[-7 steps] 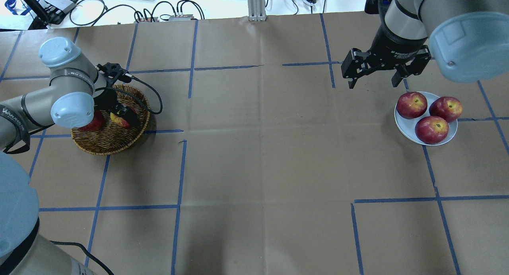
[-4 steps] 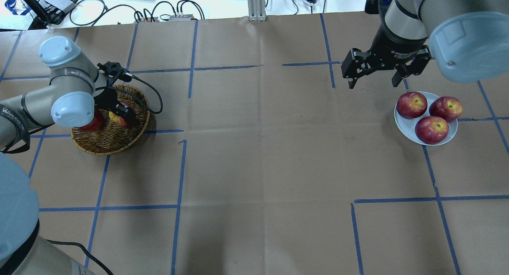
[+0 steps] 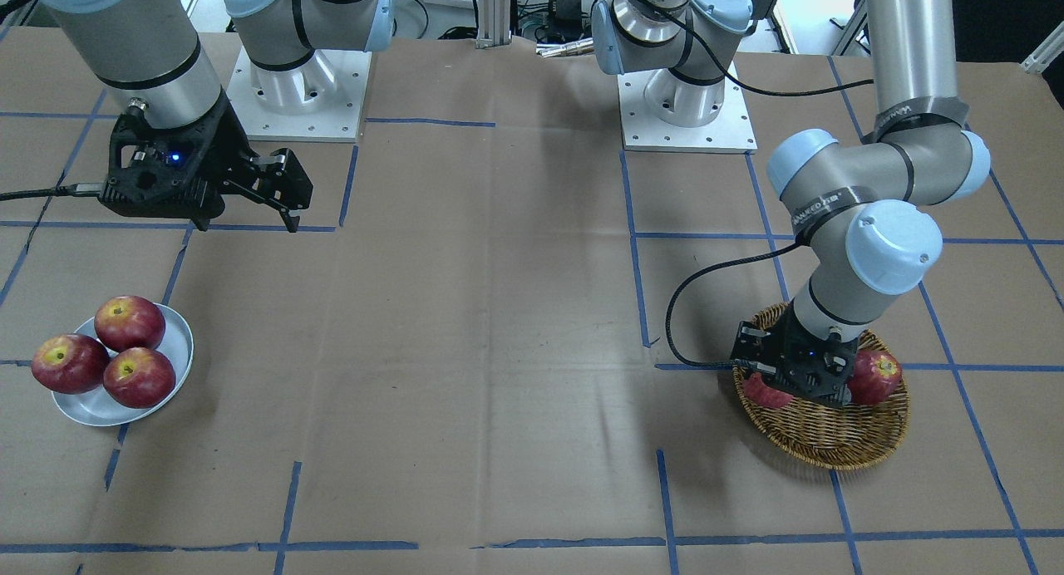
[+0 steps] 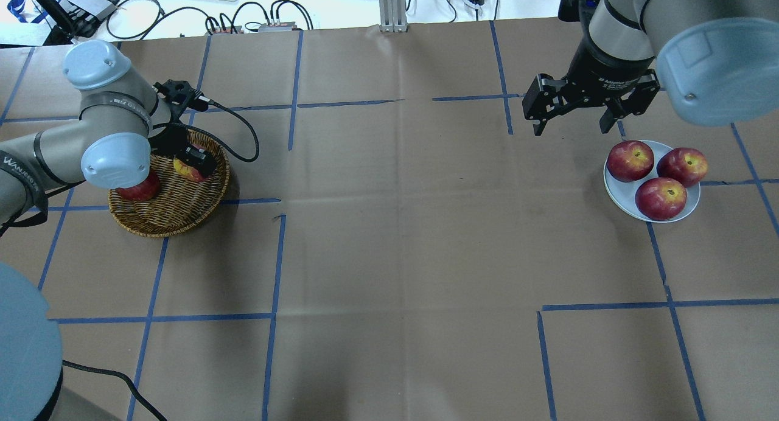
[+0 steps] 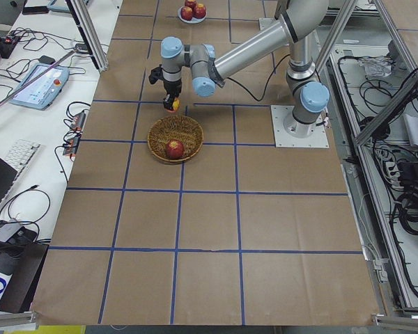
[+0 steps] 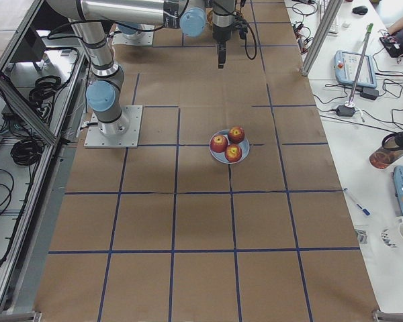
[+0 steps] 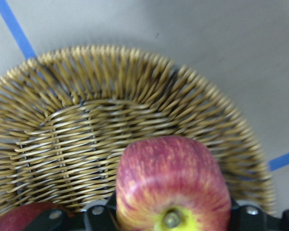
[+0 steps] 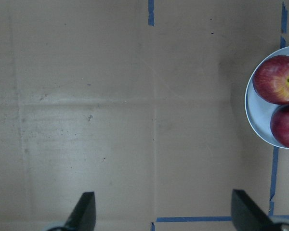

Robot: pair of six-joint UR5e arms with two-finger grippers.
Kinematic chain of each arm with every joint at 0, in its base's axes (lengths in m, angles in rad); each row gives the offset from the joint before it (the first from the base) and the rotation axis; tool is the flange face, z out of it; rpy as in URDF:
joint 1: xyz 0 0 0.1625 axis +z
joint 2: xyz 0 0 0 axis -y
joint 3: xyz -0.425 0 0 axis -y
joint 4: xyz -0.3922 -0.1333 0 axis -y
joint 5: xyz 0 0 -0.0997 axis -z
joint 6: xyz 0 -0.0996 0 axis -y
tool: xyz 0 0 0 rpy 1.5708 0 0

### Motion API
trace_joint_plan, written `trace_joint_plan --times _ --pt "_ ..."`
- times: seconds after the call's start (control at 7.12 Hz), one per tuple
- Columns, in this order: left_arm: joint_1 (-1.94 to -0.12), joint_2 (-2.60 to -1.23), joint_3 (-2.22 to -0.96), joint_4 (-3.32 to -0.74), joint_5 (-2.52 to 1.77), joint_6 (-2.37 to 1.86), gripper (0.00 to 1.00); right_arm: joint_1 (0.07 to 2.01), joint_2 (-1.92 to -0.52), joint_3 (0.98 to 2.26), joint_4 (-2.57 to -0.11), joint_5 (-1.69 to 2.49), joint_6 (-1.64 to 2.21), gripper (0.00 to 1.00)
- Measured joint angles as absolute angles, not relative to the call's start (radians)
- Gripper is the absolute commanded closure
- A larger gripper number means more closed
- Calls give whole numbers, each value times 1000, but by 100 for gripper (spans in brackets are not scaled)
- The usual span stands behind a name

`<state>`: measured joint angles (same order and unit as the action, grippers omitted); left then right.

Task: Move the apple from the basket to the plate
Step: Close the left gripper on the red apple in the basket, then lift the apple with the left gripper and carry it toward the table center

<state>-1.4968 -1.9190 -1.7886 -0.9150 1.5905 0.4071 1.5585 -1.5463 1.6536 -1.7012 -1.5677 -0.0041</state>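
Note:
My left gripper is shut on the apple, pinkish-red with a yellow patch round the stem. It holds the apple just above the far-right part of the wicker basket. The left wrist view shows the apple between the fingers, over the basket's weave. In the front view the apple shows beside the wrist. My right gripper is open and empty, hanging above the table just beyond the white plate. The plate's rim shows in the right wrist view.
A darker red apple lies in the basket, partly under my left arm. Three dark red apples fill most of the plate. Blue tape lines cross the brown paper table. Cables and equipment lie past the far edge.
My left gripper has lifted the apple up from the basket floor and shifted it toward the basket's far side. The right arm has not moved.

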Motion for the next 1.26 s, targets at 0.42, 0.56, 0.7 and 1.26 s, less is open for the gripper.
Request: trace_joint_plan --times 0.42,0.56,0.7,1.26 --pt "-1714 -1966 -1728 -933 1589 85 64 1559 -1546 1654 -1701 -1568 -4 0" --pt "-1770 -2008 -1694 -931 1587 20 64 1558 -1546 1654 -1701 -1567 -3 0" --pt "-1823 -2059 -1644 -929 1588 -28 64 1558 -1546 1654 -1701 -1567 -4 0" --pt "-1949 -2190 -1509 -931 1595 -142 62 1558 -1545 1654 -1701 -1568 -4 0"
